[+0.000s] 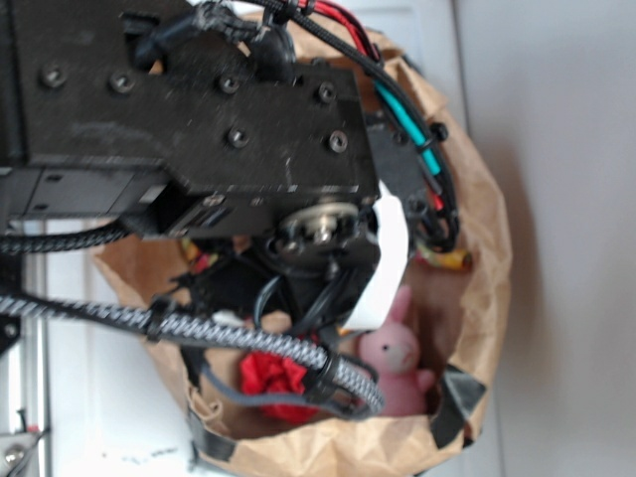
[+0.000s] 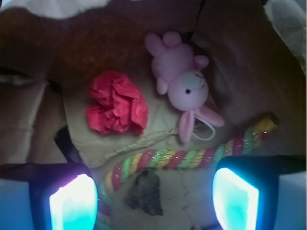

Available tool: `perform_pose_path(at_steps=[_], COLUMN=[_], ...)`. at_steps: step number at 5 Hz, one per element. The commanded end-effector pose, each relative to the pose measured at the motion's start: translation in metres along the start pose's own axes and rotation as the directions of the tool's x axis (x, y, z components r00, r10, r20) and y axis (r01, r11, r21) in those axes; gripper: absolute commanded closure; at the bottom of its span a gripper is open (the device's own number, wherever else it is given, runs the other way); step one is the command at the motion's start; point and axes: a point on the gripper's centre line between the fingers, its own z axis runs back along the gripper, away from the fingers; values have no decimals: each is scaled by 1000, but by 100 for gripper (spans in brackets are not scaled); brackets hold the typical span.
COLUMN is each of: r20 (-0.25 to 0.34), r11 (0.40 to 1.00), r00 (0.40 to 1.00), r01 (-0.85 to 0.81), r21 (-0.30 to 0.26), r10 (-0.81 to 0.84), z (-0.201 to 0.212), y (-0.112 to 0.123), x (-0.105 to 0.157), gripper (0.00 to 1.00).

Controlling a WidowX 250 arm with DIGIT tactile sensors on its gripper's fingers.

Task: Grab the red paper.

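Note:
The red paper (image 2: 116,103) is a crumpled bright red wad lying on the bottom of a brown paper bag (image 2: 120,38), left of centre in the wrist view. It also shows in the exterior view (image 1: 270,381), partly behind a braided cable. My gripper (image 2: 153,199) hangs above the bag floor, open and empty, its two glowing pads (image 2: 73,203) wide apart. The red paper lies ahead of the left pad, apart from it. In the exterior view the gripper is hidden behind the arm's black body.
A pink plush bunny (image 2: 184,84) lies right of the paper, also in the exterior view (image 1: 393,358). A red-yellow-green twisted rope (image 2: 192,155) crosses between the pads and the toys. A dark scrap (image 2: 146,191) lies between the pads. Bag walls (image 1: 487,248) surround everything.

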Motion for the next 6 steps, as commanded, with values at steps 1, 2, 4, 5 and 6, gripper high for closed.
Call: perform_pose_path(at_steps=[1, 2, 4, 5, 6], r20=[2, 26, 82, 97, 109], r11=[997, 987, 955, 939, 941], r00=[997, 987, 952, 935, 938], r01=[81, 159, 298, 343, 336], r21=[4, -9, -11, -6, -34], r10=[-81, -158, -296, -341, -330], z=[-18, -28, -29, -22, -16], y=[8, 3, -13, -27, -43], x=[11, 29, 59, 68, 68], gripper=[0, 0, 0, 0, 0])
